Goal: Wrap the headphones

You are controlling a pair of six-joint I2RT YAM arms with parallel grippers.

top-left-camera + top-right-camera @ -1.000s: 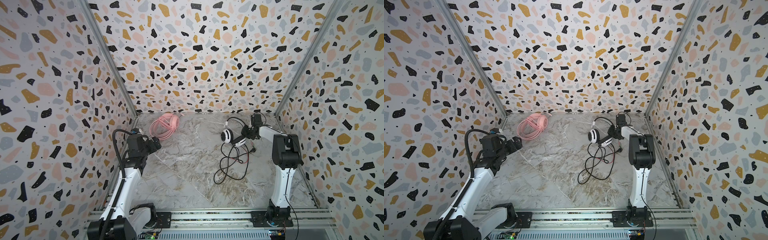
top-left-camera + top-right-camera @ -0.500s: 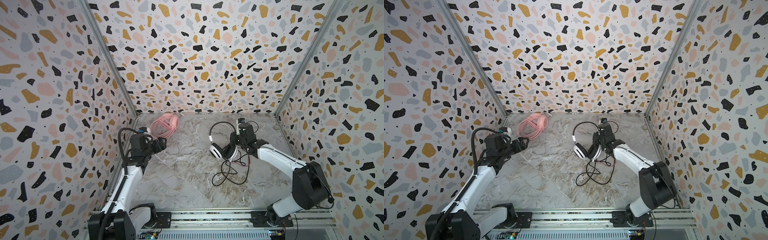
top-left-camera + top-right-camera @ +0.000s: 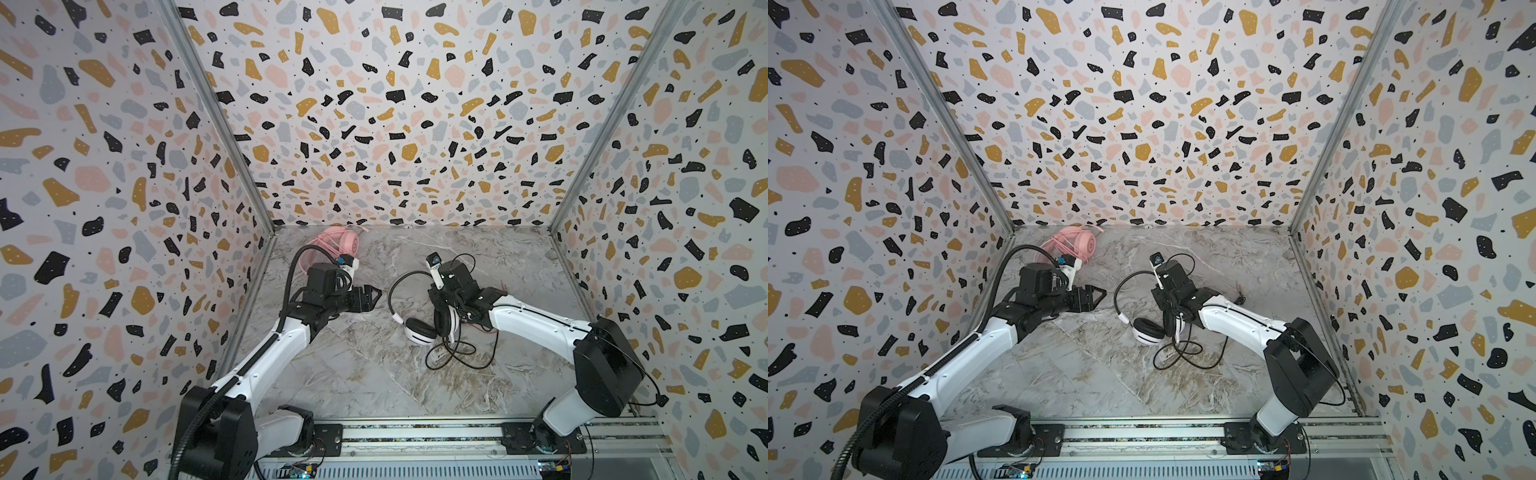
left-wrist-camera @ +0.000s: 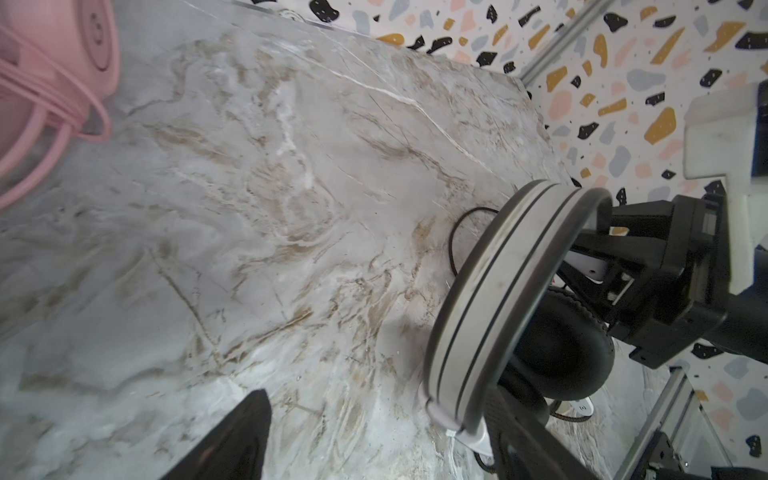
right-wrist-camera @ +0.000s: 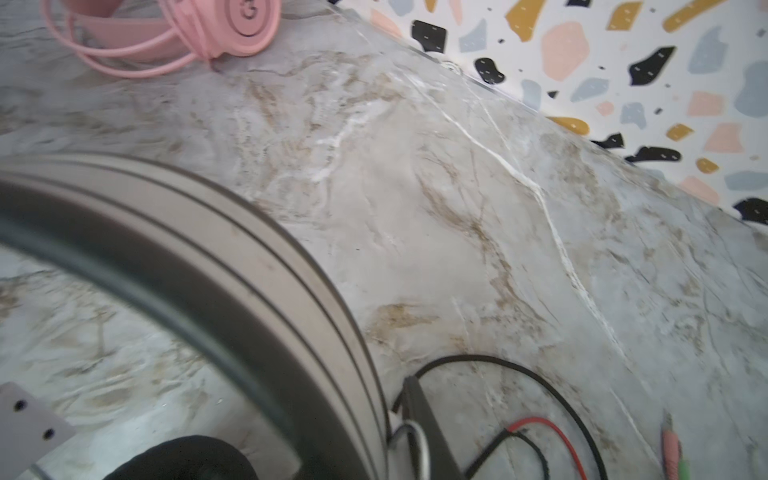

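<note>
Two headsets lie in this cell, and two arms work over them. The pink headset (image 3: 347,245) sits far back on the counter (image 3: 365,390), toward its upper left in both top views. Its pink cable is wound round the cups, so that one looks finished to me and parked out of the way. The white headset (image 3: 419,332), black-striped, stands near the middle of the frame. The right gripper (image 3: 444,316) has its jaws closed on it by one ear cup, propping it so the headband (image 4: 494,291) arches clear of the counter. I take that as a steadying hold for winding. The left gripper (image 3: 372,296) hovers just left of that band, jaws spread and empty, not touching it; likely it is there to take the band or the lead. One loose cable (image 3: 449,351), black with a red strand, sprawls in loops just below the cups, so this set's wrapping is not yet begun.
</note>
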